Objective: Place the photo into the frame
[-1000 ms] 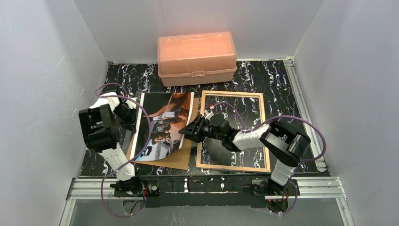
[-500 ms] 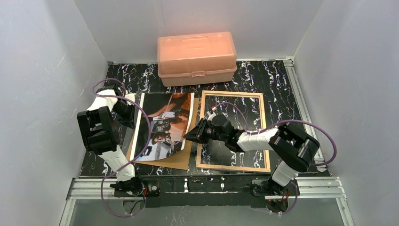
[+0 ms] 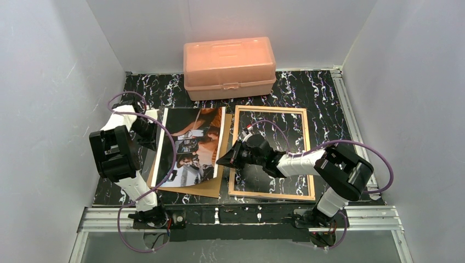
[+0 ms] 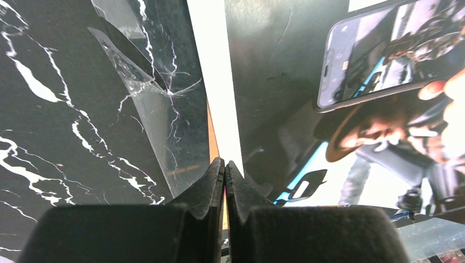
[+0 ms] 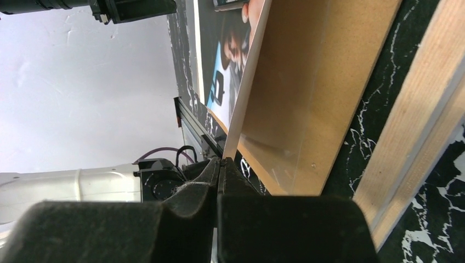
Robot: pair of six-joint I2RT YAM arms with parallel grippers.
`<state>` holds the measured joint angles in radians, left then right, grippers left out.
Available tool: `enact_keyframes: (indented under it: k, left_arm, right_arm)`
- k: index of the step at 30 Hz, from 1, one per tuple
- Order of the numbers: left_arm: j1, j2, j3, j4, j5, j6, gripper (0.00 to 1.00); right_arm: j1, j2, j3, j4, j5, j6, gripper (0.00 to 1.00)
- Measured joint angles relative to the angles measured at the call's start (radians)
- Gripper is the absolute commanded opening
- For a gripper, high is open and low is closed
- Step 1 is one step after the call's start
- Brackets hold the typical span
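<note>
A: Position of the print?

B: The large white-bordered paper photo [image 3: 189, 145] lies picture side up on a plain brown backing board [image 3: 211, 188]. It sits left of centre on the black marbled worktop [image 3: 307, 90], closer to the near edge than the far. Its right edge is raised off the board; its left side is raised too.

A: Grips?

B: The right gripper [image 5: 220, 163] is clenched on that right edge, toward the near corner, and the white edge runs straight into the closed tips. The left gripper [image 4: 224, 167] is pressed tight at the left border. Whether paper sits between the tips I cannot tell (they hide the seam).

A: Handling?

B: I judge it light, limp and glossy, likely to sag mid-span and to crease if dragged from one corner. Best taken by the white border at opposite edges and kept gently taut.

A: Heading?

B: Its long axis runs from near edge to far edge, the far end leaning slightly right. The thin-railed rectangular frame [image 3: 269, 109] lies tan wood back up, just beside the board's right edge, with the same long axis. A sideways carry should do, with no turn, though the print probably needs flipping face down.
</note>
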<state>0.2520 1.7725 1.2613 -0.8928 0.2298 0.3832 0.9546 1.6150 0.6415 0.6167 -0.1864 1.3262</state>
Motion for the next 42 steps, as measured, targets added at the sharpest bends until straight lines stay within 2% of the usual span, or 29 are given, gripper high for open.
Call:
enact_keyframes:
  k: [9, 19, 21, 24, 28, 34, 42]
  left_arm:
    - [0.006, 0.027, -0.041, 0.078, -0.095, 0.000, 0.00]
    - [0.008, 0.083, -0.042, 0.143, -0.135, -0.017, 0.00]
    - [0.009, 0.085, -0.042, 0.144, -0.133, -0.021, 0.00]
    - [0.009, 0.092, -0.037, 0.140, -0.132, -0.022, 0.00]
    - [0.009, 0.101, -0.026, 0.130, -0.132, -0.022, 0.00]
    - [0.009, 0.104, -0.023, 0.126, -0.131, -0.016, 0.00]
    - [0.009, 0.104, -0.024, 0.126, -0.126, -0.001, 0.00]
  right_arm:
    - [-0.006, -0.003, -0.019, -0.023, 0.002, -0.005, 0.02]
    - [-0.006, 0.011, -0.021, -0.001, -0.003, -0.012, 0.09]
    - [-0.006, 0.026, -0.032, 0.020, -0.005, -0.005, 0.13]
    - [-0.006, 0.058, -0.038, 0.048, -0.011, 0.008, 0.34]
    - [-0.006, 0.110, -0.038, 0.106, -0.030, 0.028, 0.48]
    - [-0.006, 0.196, -0.036, 0.210, -0.061, 0.056, 0.56]
    - [0.001, 0.264, 0.024, 0.277, -0.098, 0.066, 0.59]
